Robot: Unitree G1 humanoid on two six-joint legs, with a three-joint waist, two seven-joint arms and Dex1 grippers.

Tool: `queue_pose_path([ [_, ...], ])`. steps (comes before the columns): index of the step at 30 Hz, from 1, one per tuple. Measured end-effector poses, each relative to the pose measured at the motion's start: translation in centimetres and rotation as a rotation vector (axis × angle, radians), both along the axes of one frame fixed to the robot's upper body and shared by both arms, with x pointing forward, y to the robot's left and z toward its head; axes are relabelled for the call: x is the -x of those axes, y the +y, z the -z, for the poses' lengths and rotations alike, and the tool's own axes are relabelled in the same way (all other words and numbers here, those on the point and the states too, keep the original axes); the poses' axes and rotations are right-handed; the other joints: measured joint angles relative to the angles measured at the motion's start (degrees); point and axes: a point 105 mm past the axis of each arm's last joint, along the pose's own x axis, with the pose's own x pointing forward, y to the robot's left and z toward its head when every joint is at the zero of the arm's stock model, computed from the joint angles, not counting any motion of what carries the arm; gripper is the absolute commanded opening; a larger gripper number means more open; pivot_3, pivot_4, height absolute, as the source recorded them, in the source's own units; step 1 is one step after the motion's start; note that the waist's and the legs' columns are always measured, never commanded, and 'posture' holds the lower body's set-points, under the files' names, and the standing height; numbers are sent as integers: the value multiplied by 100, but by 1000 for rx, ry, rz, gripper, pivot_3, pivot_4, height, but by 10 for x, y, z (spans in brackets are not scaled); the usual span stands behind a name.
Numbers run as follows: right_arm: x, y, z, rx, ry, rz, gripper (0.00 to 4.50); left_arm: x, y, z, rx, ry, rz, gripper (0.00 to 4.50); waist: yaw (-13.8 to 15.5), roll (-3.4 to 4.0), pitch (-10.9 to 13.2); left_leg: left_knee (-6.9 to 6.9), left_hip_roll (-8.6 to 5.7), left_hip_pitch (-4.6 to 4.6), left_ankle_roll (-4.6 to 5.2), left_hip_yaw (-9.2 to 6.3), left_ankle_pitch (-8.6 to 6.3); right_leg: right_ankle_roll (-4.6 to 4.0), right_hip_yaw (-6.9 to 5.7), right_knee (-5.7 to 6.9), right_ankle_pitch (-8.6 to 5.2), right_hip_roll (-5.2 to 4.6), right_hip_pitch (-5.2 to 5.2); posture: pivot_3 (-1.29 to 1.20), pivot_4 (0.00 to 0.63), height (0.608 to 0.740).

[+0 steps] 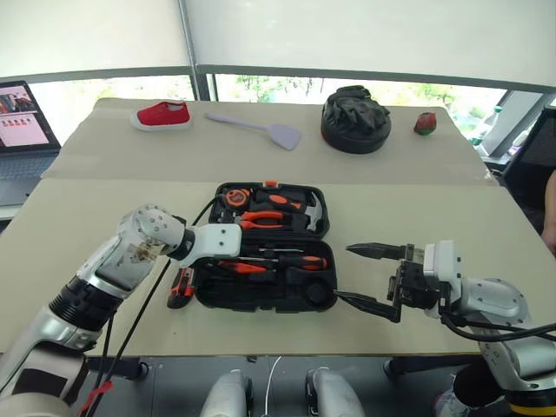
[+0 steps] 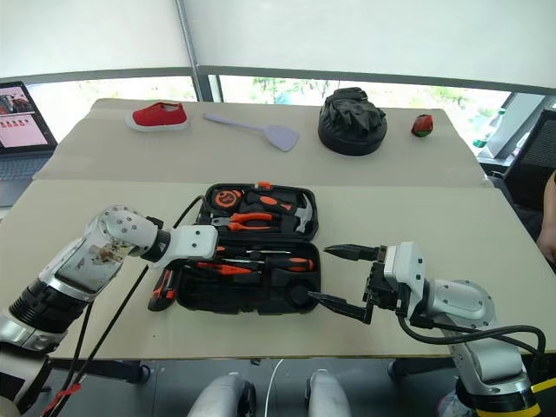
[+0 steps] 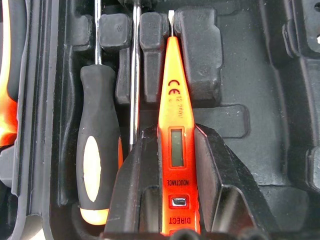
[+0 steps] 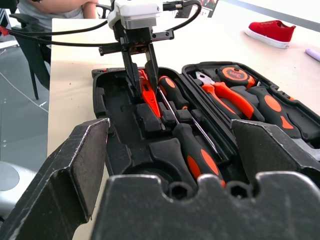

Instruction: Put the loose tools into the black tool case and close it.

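Note:
The black tool case (image 1: pixel 211 298) lies open in the middle of the near table. Over the left part of its near half, my left gripper (image 3: pixel 175 135) is shut on the slim all-orange screwdriver (image 3: pixel 175 107), tip toward the recess blocks. Beside it lies a black-and-orange screwdriver (image 3: pixel 97 160); a second one (image 4: pixel 197 155) lies farther right. A dark round tape roll (image 2: pixel 300 294) sits in the near right corner. The black-and-orange utility knife (image 1: pixel 181 287) lies on the table just left of the case. My right gripper (image 1: pixel 369 276) stands open right of the case, pointing at it.
The case's far half holds orange-handled pliers (image 1: pixel 265 219), a hammer (image 1: pixel 304 208) and a tape measure (image 1: pixel 236 196). On the far table lie a red shoe (image 1: pixel 162 115), a grey spatula (image 1: pixel 261 129), a round black bundle (image 1: pixel 355 120) and a small red object (image 1: pixel 425 122). A laptop (image 1: pixel 22 122) sits far left.

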Motion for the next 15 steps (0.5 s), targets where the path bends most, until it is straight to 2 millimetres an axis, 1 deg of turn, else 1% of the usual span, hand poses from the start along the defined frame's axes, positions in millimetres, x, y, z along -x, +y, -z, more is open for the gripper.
queue_pose_path([
  [3,0,0,0,-3,0,2,4500,0,1,0,-3,10,-11,447,-25,0,0,0,0,4,0,1,0,-1,4,6,-1,0,0,0,150,740],
  [5,0,1,0,-5,1,2,4500,0,0,0,12,32,-35,1455,-26,0,0,0,-1,5,0,2,0,0,6,9,-2,-1,0,0,150,740],
  [7,0,2,1,-7,2,-1,4500,2,-6,2,55,68,-47,2024,-14,0,0,1,-2,2,0,2,0,3,7,13,-3,-6,-2,0,150,740],
  [8,-1,3,0,-9,0,-4,4500,4,-10,5,86,93,-48,2463,-6,0,0,2,-2,-2,0,2,0,4,7,15,-4,-8,-5,0,150,740],
  [9,-1,4,0,-12,-3,-6,4500,5,-13,5,110,110,-41,2804,-2,-1,1,8,-2,-9,0,1,0,4,6,16,-4,-7,-10,0,150,740],
  [10,-2,4,-1,-13,-4,-7,4500,7,-15,3,128,126,-33,3013,6,-1,1,10,-3,-12,0,0,0,4,6,18,-4,-7,-11,0,150,740],
  [15,-3,2,2,-7,9,-12,4500,4,-14,-14,182,81,-12,3013,51,-1,1,11,-6,-11,0,-1,0,4,6,18,-4,-8,-9,0,150,740],
])
